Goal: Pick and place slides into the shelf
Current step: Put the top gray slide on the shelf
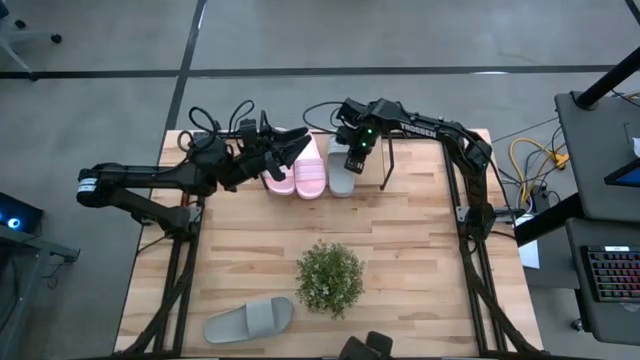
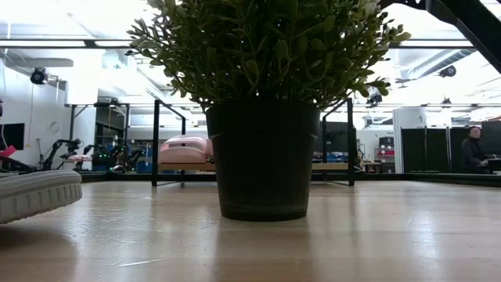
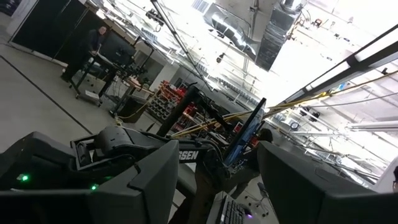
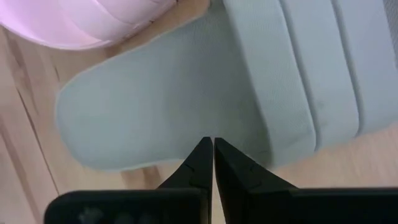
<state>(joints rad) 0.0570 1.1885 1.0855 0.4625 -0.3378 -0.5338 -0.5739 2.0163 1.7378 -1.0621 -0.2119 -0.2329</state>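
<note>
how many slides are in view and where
4: two pink slides and one grey slide side by side on the shelf, another grey slide near the plant.

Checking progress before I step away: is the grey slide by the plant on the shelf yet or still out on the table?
Still out. The grey slide lies on the table beside the plant, far from the shelf.

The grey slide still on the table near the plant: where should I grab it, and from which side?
Judging from overhead, grip the grey slide across its wide strap, coming straight down. It lies flat, sole down, left of the plant, so a descent on its far-from-plant side looks clear.
</note>
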